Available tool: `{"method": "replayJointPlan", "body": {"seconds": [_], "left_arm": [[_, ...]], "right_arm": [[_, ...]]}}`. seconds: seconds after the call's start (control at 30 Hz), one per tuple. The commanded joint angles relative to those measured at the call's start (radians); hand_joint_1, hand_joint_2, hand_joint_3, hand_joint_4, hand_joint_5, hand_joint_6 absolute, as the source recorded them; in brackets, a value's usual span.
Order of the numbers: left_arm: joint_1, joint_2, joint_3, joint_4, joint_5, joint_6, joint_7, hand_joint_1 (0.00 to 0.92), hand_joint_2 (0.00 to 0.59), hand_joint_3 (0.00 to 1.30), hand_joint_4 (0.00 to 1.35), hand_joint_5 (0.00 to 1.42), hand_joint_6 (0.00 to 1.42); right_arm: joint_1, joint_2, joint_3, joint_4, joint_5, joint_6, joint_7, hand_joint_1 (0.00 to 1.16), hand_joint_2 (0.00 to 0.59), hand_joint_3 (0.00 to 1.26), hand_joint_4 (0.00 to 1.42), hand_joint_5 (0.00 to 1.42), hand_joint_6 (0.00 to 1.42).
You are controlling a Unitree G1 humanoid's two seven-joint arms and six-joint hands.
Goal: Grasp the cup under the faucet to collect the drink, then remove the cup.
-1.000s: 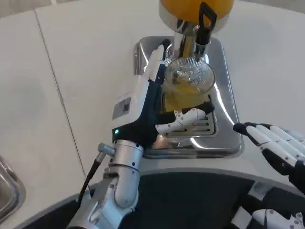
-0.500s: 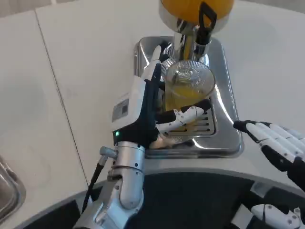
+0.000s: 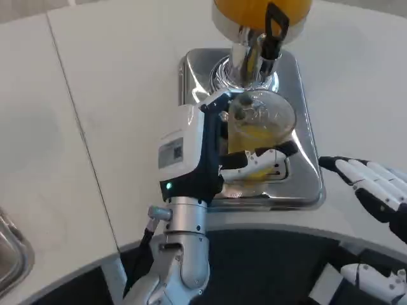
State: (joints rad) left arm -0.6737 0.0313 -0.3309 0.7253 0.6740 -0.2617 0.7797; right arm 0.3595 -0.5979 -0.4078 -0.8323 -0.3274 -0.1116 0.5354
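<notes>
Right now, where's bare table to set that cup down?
Bare table lies left of the steel drip tray, and more right of it, beyond the right hand. The tray is crowded: the left hand holds the cup below the faucet.

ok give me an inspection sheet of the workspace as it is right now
Surface: white table, bare where visible.
Job's things: clear cup holding yellow drink, over the steel drip tray; dispenser faucet with black lever behind it.
Clutter: metal object at the lower left edge, unclear.
Hands: left hand grips the cup; right hand holds nothing, fingers apart.
Cables: black cable along the left forearm.
Surroundings: nothing seen.
</notes>
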Motion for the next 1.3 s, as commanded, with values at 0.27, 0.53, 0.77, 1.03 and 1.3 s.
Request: {"method": "replayJointPlan", "body": {"seconds": [0.27, 0.53, 0.77, 1.03, 1.3], "left_arm": [[0.021, -0.037, 0.036, -0.074, -0.053, 0.03, 0.0, 0.766, 0.0, 1.1, 1.2, 1.31, 1.42], [0.063, -0.018, 0.038, -0.152, -0.044, 0.054, -0.016, 0.799, 0.0, 1.11, 1.19, 1.27, 1.42], [0.12, 0.029, 0.052, -0.258, -0.036, 0.069, -0.05, 0.815, 0.0, 1.12, 1.19, 1.26, 1.42], [0.173, 0.09, 0.075, -0.336, -0.031, 0.072, -0.089, 0.794, 0.0, 1.14, 1.21, 1.28, 1.42], [0.23, 0.162, 0.107, -0.404, -0.033, 0.06, -0.115, 0.79, 0.0, 1.15, 1.21, 1.3, 1.42]], "right_arm": [[-0.023, -0.02, 0.018, -0.015, -0.009, 0.046, 0.024, 0.21, 0.417, 0.0, 0.0, 0.0, 0.02], [-0.025, -0.014, 0.034, -0.025, -0.011, 0.06, 0.028, 0.22, 0.422, 0.0, 0.0, 0.0, 0.03], [-0.043, -0.008, 0.067, -0.043, -0.023, 0.087, 0.025, 0.22, 0.425, 0.0, 0.0, 0.0, 0.03], [-0.031, 0.003, 0.083, -0.052, -0.031, 0.081, 0.02, 0.22, 0.43, 0.0, 0.0, 0.0, 0.03], [-0.026, 0.015, 0.094, -0.077, -0.041, 0.086, 0.02, 0.22, 0.432, 0.0, 0.0, 0.01, 0.03]]}}
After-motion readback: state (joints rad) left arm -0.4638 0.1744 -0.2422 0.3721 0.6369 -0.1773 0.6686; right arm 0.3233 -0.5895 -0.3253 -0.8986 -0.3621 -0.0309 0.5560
